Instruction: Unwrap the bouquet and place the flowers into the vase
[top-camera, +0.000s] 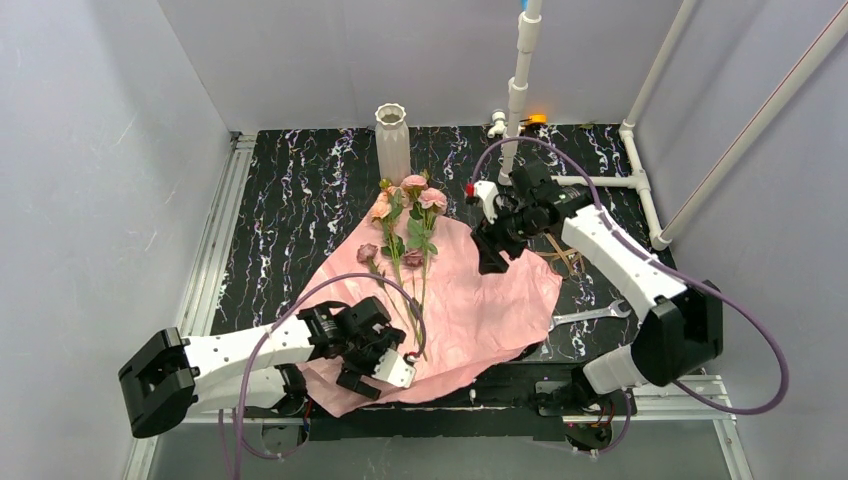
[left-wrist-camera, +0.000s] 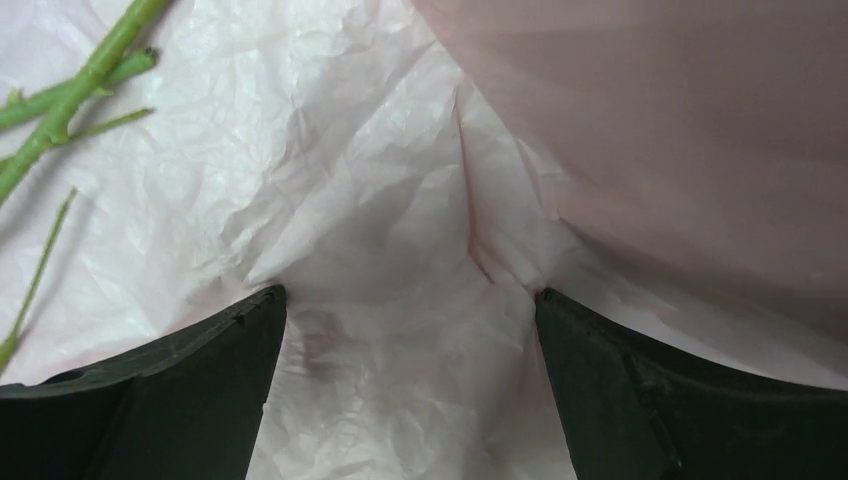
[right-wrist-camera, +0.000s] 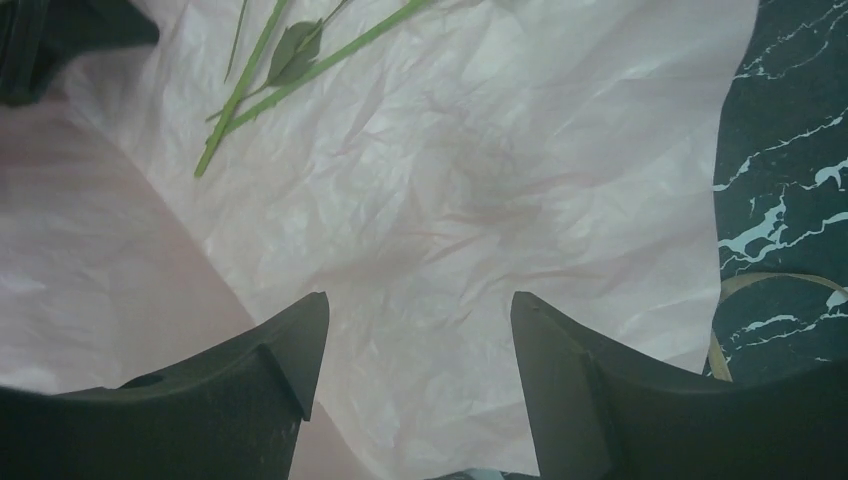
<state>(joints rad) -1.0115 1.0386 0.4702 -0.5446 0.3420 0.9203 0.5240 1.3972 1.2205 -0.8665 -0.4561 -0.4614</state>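
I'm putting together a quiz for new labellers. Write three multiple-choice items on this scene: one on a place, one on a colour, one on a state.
1. Where is the vase relative to the flowers? A lying across the stems; B upright beyond the blooms; C beside the stem ends.
2. The paper's upward face is: A pink; B green; C yellow.
3. The left gripper is: A shut on a stem; B shut on the paper; C open, holding nothing.
Answers: 1 B, it stands past the rose heads. 2 A, both wrist views show pink. 3 C, its jaws stand apart over bare paper.
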